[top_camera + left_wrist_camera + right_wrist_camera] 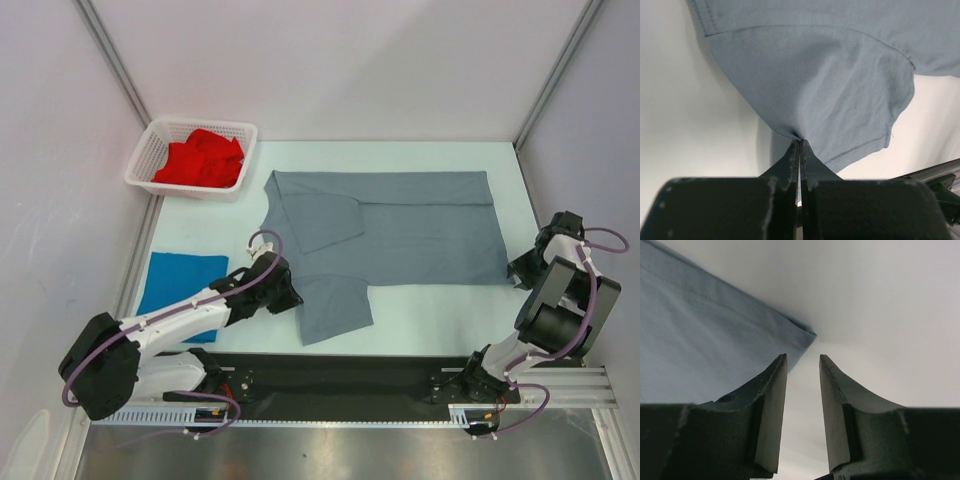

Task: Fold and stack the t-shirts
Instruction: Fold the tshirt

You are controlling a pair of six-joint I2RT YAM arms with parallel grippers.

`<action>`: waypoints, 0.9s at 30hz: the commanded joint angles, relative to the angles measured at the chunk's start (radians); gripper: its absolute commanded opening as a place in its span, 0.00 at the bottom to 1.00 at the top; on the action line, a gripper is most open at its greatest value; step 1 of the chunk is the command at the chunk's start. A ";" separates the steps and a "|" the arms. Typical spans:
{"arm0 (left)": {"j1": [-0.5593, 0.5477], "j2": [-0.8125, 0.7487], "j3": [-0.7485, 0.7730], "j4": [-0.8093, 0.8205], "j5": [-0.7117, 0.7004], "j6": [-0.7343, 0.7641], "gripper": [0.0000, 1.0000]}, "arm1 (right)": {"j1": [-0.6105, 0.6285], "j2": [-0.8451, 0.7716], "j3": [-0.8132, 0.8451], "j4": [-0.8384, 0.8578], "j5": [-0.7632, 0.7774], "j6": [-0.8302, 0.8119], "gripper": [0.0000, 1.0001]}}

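Note:
A slate grey t-shirt (400,235) lies spread across the middle of the table, its far sleeve folded inward. My left gripper (292,293) is shut on the edge of its near sleeve (830,95), pinching a fold of cloth at the fingertips. My right gripper (522,272) is open and empty beside the shirt's near right corner (802,330), not touching it. A bright blue t-shirt (180,283) lies folded flat at the left edge. A red t-shirt (200,158) is bunched in the white basket (140,160).
The white mesh basket stands at the back left corner. Grey enclosure walls (60,150) close the sides and back. A black rail (330,385) runs along the near edge between the arm bases.

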 commanded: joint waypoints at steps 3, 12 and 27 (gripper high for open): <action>-0.009 -0.028 0.005 0.031 -0.013 0.022 0.00 | -0.005 0.037 0.004 0.072 -0.020 0.029 0.38; -0.009 -0.043 0.000 0.028 -0.008 0.027 0.00 | -0.005 0.083 -0.016 0.084 -0.010 0.051 0.36; -0.009 -0.122 0.011 -0.056 -0.048 0.034 0.00 | -0.005 0.078 -0.022 0.075 0.033 -0.005 0.06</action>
